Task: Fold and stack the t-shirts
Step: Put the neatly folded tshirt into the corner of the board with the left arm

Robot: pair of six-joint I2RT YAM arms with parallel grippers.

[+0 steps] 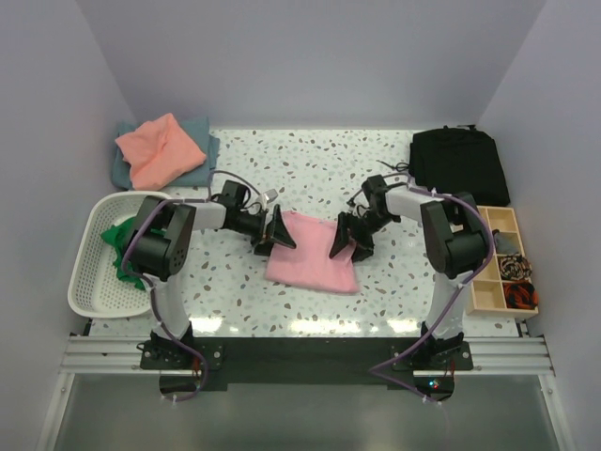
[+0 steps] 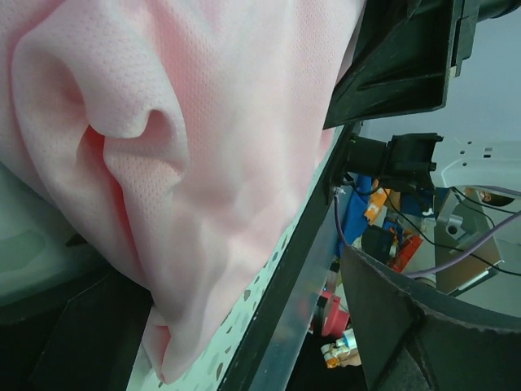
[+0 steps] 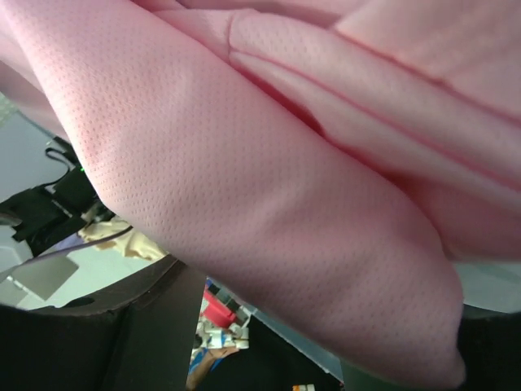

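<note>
Pink shirt [image 1: 310,258] lies folded on the table between the two grippers, its cloth bunched at both. The left gripper [image 1: 278,232] sits at its left edge and the right gripper [image 1: 346,242] at its right edge. Each has its jaws spread apart around the fabric.

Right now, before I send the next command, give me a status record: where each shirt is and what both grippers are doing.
pink shirt: table centre, partly folded, between the grippers
left gripper: at its left edge, jaws apart
right gripper: at its right edge, jaw state unclear
salmon-orange shirt: far-left corner, lying on the grey-blue shirt
green shirt: in the white basket
pile: pink shirt not yet on it
</note>
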